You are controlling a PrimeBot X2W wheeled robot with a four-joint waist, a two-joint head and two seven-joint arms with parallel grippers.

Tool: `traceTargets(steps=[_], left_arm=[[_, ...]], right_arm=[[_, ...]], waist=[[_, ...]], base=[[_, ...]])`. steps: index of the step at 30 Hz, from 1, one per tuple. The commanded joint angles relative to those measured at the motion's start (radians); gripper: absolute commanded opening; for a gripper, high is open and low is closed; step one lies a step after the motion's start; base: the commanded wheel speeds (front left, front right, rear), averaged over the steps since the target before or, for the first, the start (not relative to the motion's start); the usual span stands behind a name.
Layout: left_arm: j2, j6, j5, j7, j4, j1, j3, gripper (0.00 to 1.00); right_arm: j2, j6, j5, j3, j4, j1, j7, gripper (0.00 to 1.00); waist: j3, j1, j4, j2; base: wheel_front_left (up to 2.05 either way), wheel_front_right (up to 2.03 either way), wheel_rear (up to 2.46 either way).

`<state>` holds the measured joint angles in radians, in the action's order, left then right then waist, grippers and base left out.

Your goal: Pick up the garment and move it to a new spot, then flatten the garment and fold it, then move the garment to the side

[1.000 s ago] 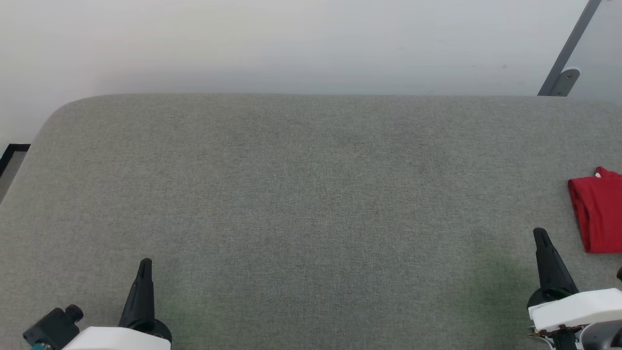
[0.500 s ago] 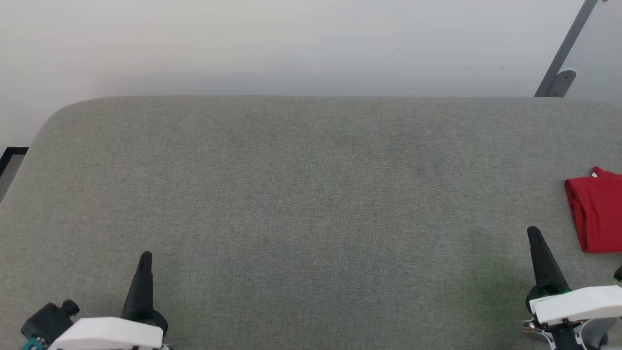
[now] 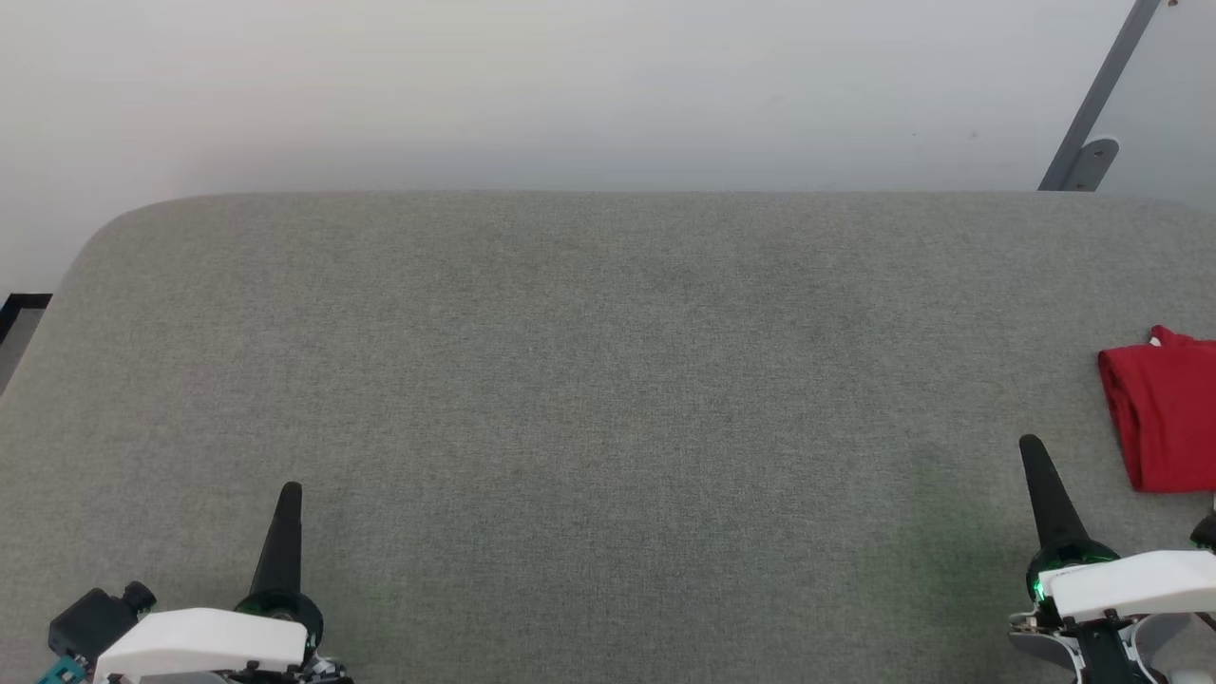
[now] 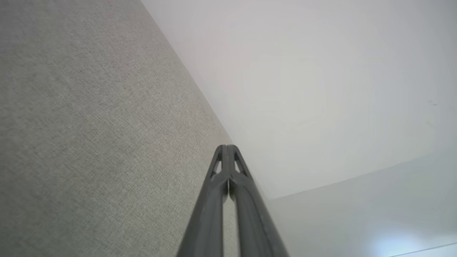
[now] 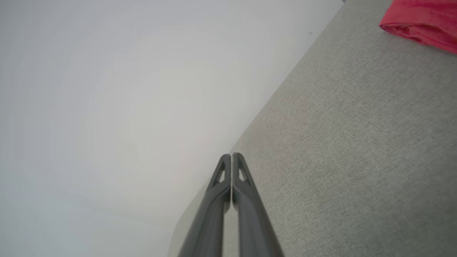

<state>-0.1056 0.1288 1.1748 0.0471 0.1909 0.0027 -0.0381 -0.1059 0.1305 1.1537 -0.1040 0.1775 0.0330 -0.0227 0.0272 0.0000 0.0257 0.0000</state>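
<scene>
The left gripper [image 3: 289, 494] hovers over the near left part of the grey surface [image 3: 608, 361], its two fingers pressed together on nothing. The right gripper [image 3: 1029, 446] hovers over the near right part, fingers likewise together.

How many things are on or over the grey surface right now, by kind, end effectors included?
Red garment: 1
End effectors: 2, the left end effector and the right end effector, both shut and empty
Total: 3
</scene>
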Motion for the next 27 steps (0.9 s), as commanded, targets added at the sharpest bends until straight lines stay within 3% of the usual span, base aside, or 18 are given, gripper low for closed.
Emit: traceTargets(steps=[1,27], left_arm=[[-0.005,0.002,0.024,-0.006,-0.004,-0.028,-0.007,0.0],[0.016,0.002,0.243,-0.074,0.024,-0.072,-0.027,0.0]], right_arm=[[0.0,0.0,0.025,-0.005,-0.001,0.025,-0.006,0.0],[0.028,0.0,0.239,-0.009,0.034,0.051,-0.05,0.0]], waist=[[-0.001,0.0,-0.001,0.0],[-0.011,0.0,-0.011,0.0]], base=[[0.0,0.0,0.0],[0.0,0.0,0.0]])
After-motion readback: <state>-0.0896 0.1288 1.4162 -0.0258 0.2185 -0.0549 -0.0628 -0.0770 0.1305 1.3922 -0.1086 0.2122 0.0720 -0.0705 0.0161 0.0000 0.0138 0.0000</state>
